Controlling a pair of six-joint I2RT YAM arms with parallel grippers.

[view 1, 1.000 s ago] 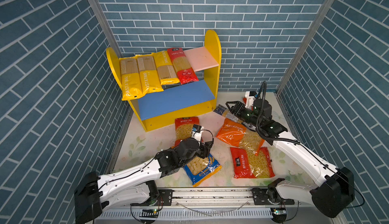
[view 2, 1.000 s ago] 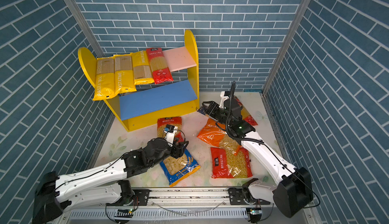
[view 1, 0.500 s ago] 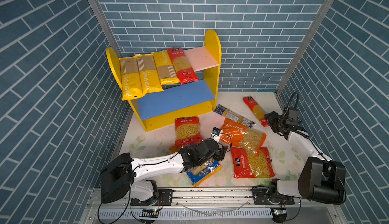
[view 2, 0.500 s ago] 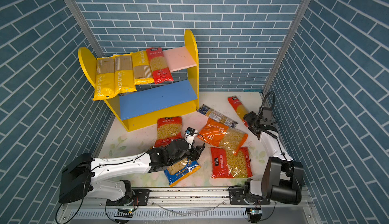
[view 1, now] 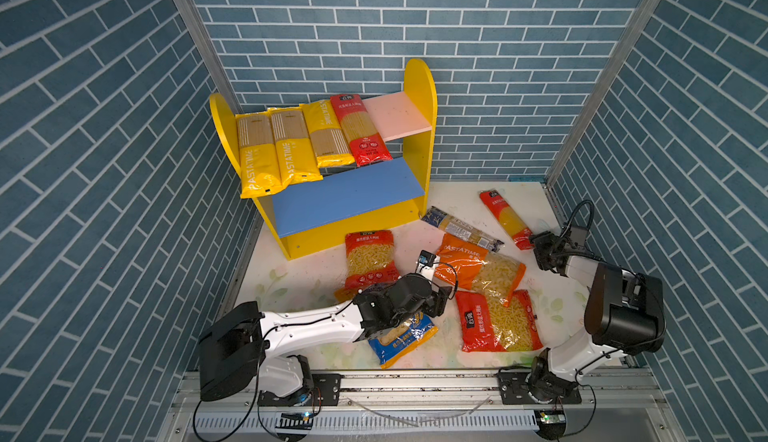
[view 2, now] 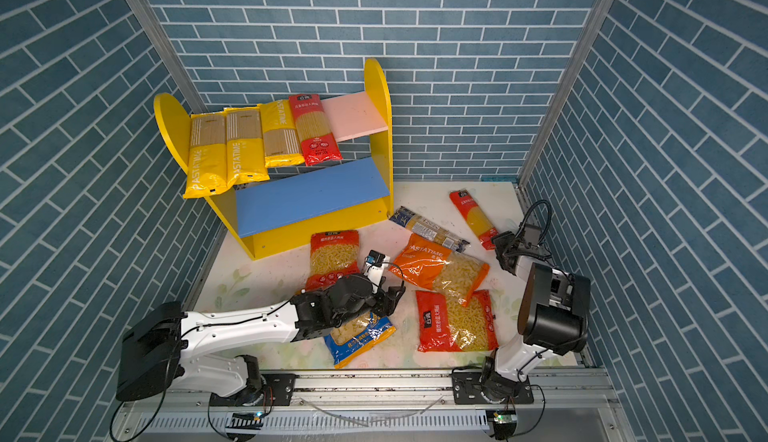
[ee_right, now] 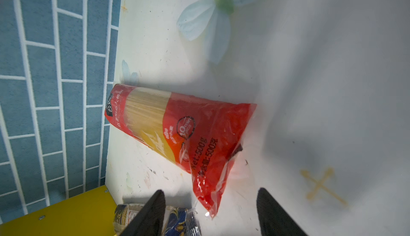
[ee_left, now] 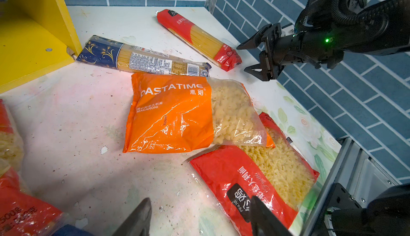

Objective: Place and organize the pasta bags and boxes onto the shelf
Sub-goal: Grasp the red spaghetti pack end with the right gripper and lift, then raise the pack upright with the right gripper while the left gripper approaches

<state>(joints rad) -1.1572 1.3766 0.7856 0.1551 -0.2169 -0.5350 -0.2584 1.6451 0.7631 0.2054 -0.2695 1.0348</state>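
Since 1 second ago the right arm has pulled back from the dark-blue spaghetti pack (view 1: 461, 228) to the right edge of the tabletop (view 1: 299, 278), and the left arm has swung from the red bag (view 1: 370, 259) in front of the shelf (view 1: 419, 87) toward the middle. Now the right gripper (view 1: 538, 249) hovers with its jaws apart and empty, just short of the near end of the loose red spaghetti pack (ee_right: 177, 130). That pack lies slanted along the right edge, reaching toward the back left.

With jaws also spread and holding nothing, the left gripper (ee_left: 200, 199) hangs low over the tabletop between the blue bag (view 1: 405, 334) under its wrist and the red short-pasta bag (ee_left: 255, 179) by the front edge. An orange macaroni bag (ee_left: 168, 113) lies mid-table, its clear end overlapping that red short-pasta bag. Its top lies just beside the dark-blue spaghetti pack, which runs out from the shelf's right foot.

On the pink upper board (view 1: 395, 114) 4 long packs lie side by side, overhanging the front: 3 yellow packs (view 1: 291, 145) and 1 red pack (view 1: 360, 128). Below it sits the blue lower board (view 1: 345, 195).
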